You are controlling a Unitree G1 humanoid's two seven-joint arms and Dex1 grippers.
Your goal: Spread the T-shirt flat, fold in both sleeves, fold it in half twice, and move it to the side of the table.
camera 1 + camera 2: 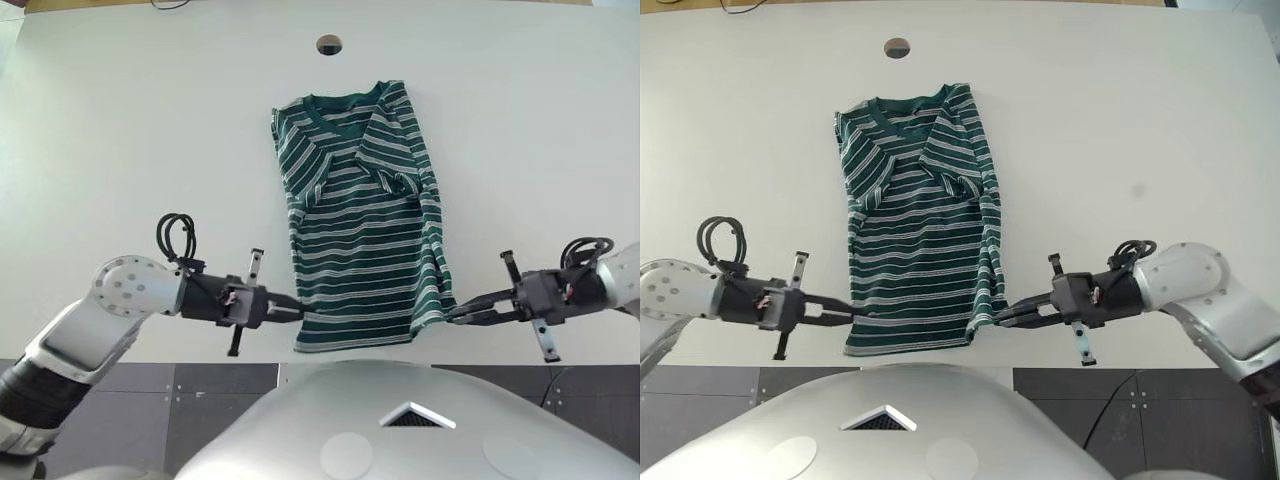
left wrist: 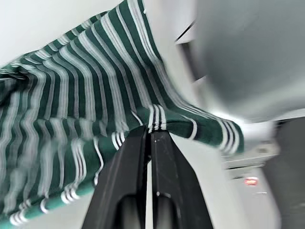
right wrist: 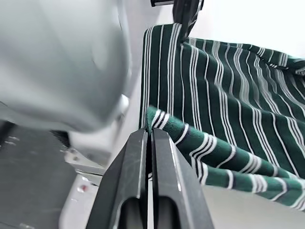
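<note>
A green T-shirt with white stripes (image 1: 360,220) lies on the white table (image 1: 120,150), collar at the far end, both sleeves folded in over the chest. My left gripper (image 1: 298,308) is shut on the shirt's near left hem corner (image 2: 157,121) by the table's front edge. On the other side, my right gripper (image 1: 450,312) is shut on the near right hem corner (image 3: 159,119). Both corners are pinched and slightly raised off the table.
A round cable hole (image 1: 329,44) sits in the table beyond the collar. Bare tabletop stretches to the left and right of the shirt. The table's front edge (image 1: 150,362) runs just below both grippers, with dark floor beneath.
</note>
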